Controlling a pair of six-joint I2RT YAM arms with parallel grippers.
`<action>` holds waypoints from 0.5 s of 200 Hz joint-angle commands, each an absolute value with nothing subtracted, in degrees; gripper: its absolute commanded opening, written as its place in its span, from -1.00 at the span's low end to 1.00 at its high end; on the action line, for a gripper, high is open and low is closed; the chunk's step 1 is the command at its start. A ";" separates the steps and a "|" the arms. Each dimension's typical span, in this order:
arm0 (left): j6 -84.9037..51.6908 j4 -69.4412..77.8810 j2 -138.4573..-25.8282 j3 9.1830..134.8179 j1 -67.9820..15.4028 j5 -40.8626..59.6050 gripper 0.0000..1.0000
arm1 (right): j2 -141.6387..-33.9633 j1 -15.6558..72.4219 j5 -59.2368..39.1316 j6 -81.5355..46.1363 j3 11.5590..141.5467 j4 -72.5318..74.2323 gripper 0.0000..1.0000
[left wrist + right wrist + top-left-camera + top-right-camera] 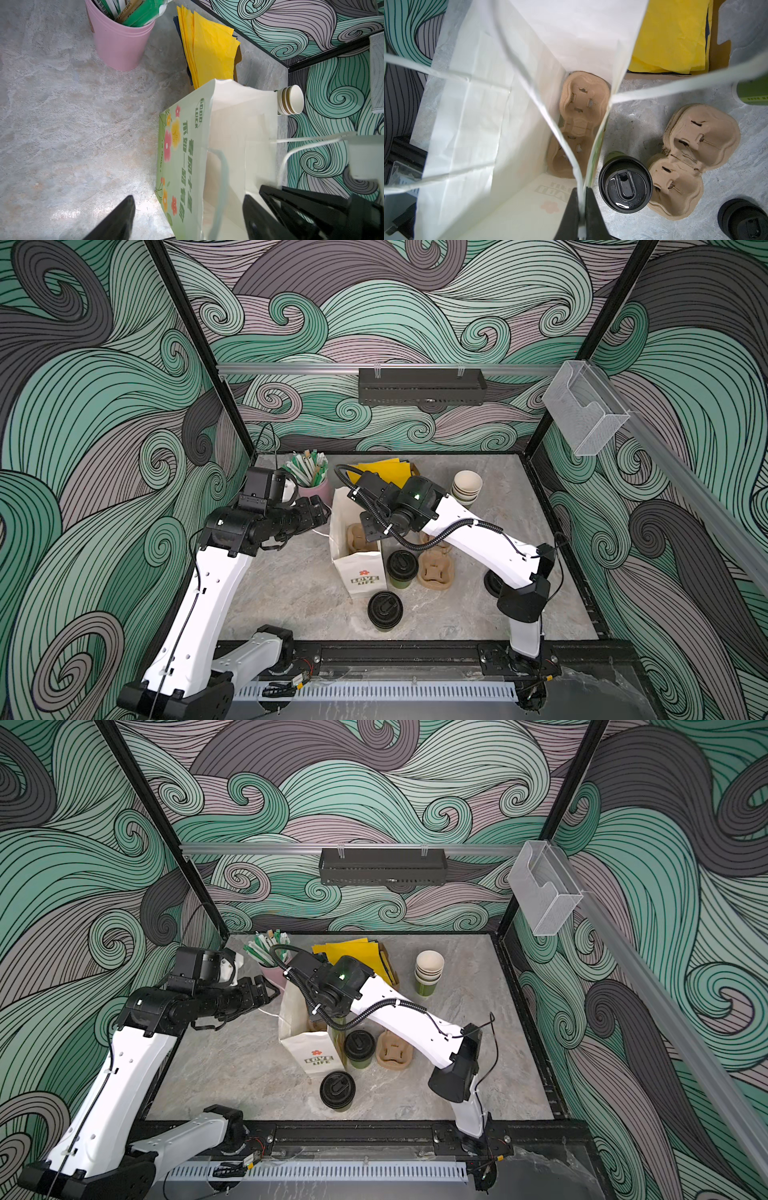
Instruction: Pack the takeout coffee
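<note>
Grey worktop, white paper bag standing open on it. My left hand is spread wide at the bag's 9 o'clock side, and my right hand is pinching the bag's rim. The takeout coffee sits upright on the worktop just beside the bag at its 3 o'clock, not inside.

Glossy black plastic lid, matt pulp tray, smooth paper bag
</note>
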State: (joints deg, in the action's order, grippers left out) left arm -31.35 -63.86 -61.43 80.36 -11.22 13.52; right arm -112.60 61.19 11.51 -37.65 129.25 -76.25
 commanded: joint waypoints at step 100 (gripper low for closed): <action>-35.89 -68.94 -56.43 78.38 -6.50 10.86 0.76 | -119.41 57.81 -5.13 -23.39 137.77 -68.53 -0.96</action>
State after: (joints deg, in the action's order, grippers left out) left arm -32.49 -65.14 -59.59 79.15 -6.96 13.89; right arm -118.24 59.40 -0.10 -26.52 136.27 -70.28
